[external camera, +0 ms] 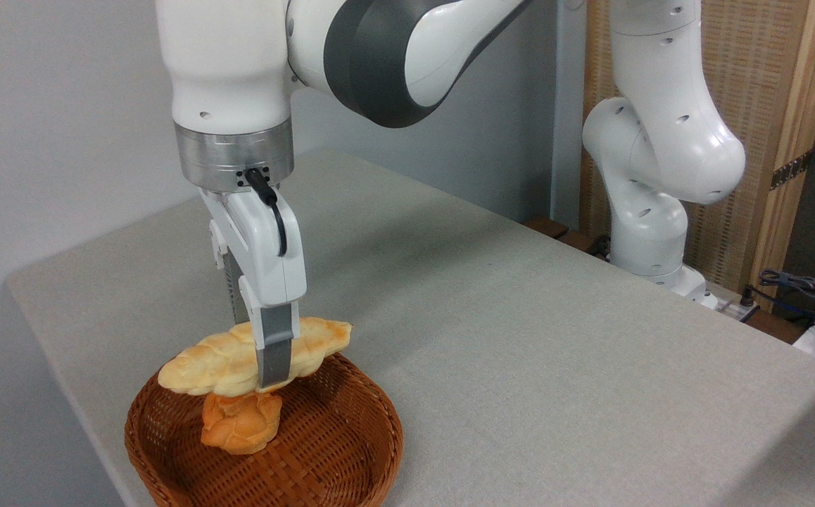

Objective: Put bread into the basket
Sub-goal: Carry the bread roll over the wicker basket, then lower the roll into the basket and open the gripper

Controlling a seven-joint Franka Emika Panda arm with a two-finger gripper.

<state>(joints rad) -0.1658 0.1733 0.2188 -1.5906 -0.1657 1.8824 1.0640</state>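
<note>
The long pale-golden braided bread hangs level above the brown wicker basket, its browned right tip reaching over the basket's far rim. My gripper is opening around the bread at its middle, the grey near finger crossing the loaf's front and the far finger hidden behind it. Directly under the loaf, a small orange-golden knotted bun rests inside the basket; the loaf's underside is close to the bun's top, and contact cannot be told.
The basket stands at the grey table's front left corner, close to the left edge. The robot's white base rises at the back right, with cables beside it. A wooden screen stands behind.
</note>
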